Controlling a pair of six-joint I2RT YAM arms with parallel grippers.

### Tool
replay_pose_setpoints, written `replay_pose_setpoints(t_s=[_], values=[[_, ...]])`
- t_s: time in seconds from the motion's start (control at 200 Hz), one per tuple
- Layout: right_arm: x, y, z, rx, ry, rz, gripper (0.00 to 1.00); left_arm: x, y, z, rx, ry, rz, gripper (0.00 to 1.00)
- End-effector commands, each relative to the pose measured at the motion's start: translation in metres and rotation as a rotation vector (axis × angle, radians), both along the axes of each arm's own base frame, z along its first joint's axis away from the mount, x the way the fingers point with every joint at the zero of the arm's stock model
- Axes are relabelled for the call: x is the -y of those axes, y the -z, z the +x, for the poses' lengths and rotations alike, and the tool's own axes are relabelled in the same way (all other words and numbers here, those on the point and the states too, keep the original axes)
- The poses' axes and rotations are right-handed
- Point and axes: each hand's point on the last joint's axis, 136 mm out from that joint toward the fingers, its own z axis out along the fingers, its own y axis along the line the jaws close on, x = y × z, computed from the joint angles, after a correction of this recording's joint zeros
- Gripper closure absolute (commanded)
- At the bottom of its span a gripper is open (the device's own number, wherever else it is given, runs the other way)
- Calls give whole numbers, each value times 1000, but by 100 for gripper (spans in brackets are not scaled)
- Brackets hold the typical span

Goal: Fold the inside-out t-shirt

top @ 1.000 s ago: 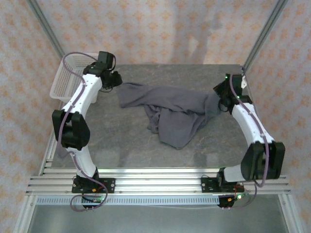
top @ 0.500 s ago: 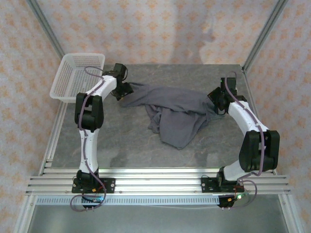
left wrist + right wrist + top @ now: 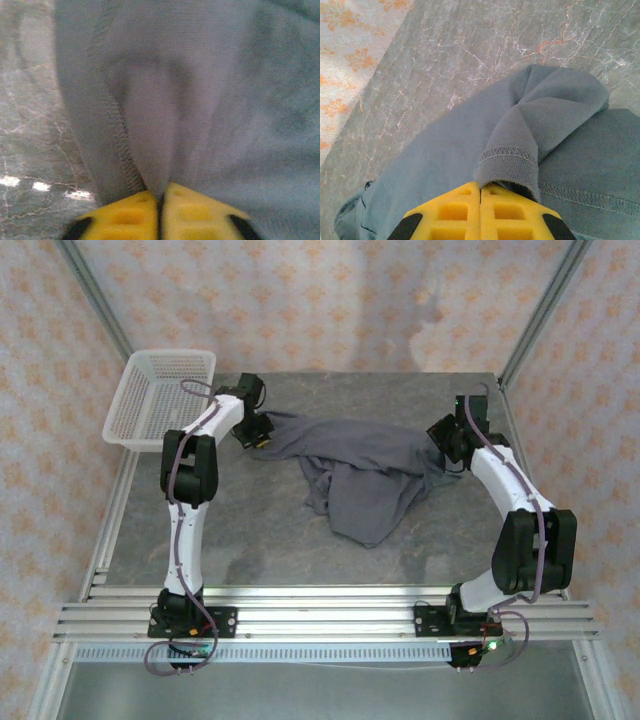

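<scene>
While the t-shirt (image 3: 365, 475) lies bunched across the middle of the table (image 3: 250, 540), the overhead view puts the left gripper (image 3: 258, 433) at its far-left corner and the right gripper (image 3: 447, 453) at its far-right corner. The white basket (image 3: 160, 395) sits at the far left, apart from the cloth. In the left wrist view the yellow pads (image 3: 125, 217) meet with grey fabric and a stitched seam (image 3: 119, 135) pinched between them, so that claw is clamped on the shirt. In the right wrist view the yellow pads (image 3: 512, 212) are likewise pressed together on a folded hem (image 3: 509, 152), gripping it. This looks like the spreading step before any fold. With both corners held, the next move probably calls for lifting and drawing them apart to flatten the crumpled middle.
</scene>
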Motion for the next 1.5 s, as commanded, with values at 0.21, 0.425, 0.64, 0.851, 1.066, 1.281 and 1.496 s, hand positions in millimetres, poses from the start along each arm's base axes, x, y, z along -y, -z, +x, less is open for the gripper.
replay_pose_setpoints(t_s=[0.21, 0.425, 0.64, 0.851, 1.066, 1.281, 1.496], values=[[2, -124, 13, 247, -9, -35, 100, 7, -180, 31, 323, 26, -150, 100], [25, -291, -19, 704, 108, -124, 100, -24, -416, -9, 861, -23, -166, 100], [54, -430, -129, 1215, 289, -220, 100, -61, -579, -125, 1348, -120, -44, 100], [62, -483, -201, 1406, 358, -299, 100, -102, -645, -228, 1610, -318, 71, 100], [62, -509, -248, 1548, 383, -360, 100, -116, -665, -279, 1760, -395, 101, 100], [65, -514, -248, 1544, 404, -376, 100, -118, -657, -270, 1746, -405, 114, 100], [64, -460, -141, 1314, 354, -383, 100, -104, -604, -179, 1566, -325, 117, 100]])
